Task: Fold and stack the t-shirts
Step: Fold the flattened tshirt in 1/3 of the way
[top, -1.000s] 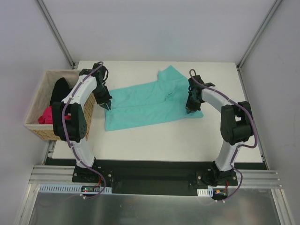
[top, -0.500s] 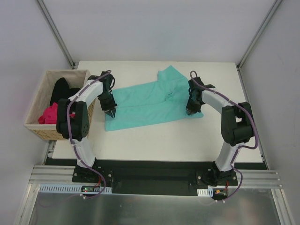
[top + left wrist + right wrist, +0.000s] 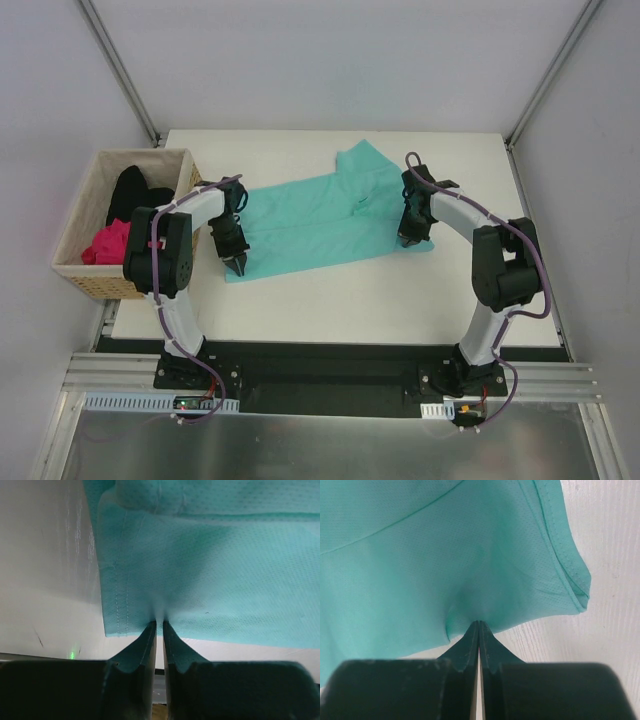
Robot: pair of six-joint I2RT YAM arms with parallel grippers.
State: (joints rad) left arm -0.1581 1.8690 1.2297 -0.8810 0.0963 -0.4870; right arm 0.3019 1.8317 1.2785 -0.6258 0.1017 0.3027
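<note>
Teal t-shirt (image 3: 310,215) flat on surface (image 3: 330,300) — my right tool pinches its near edge, my left tool (image 3: 240,262) only touches its near left corner; no lift, cloth taut.

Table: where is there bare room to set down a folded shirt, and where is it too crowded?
Widest bare patch: the near strip of the table, between the teal t-shirt and the near edge. Also the far strip, left of the sleeve, and the far right corner. Crowded: the left edge, where the left gripper touches the shirt beside the basket.
</note>
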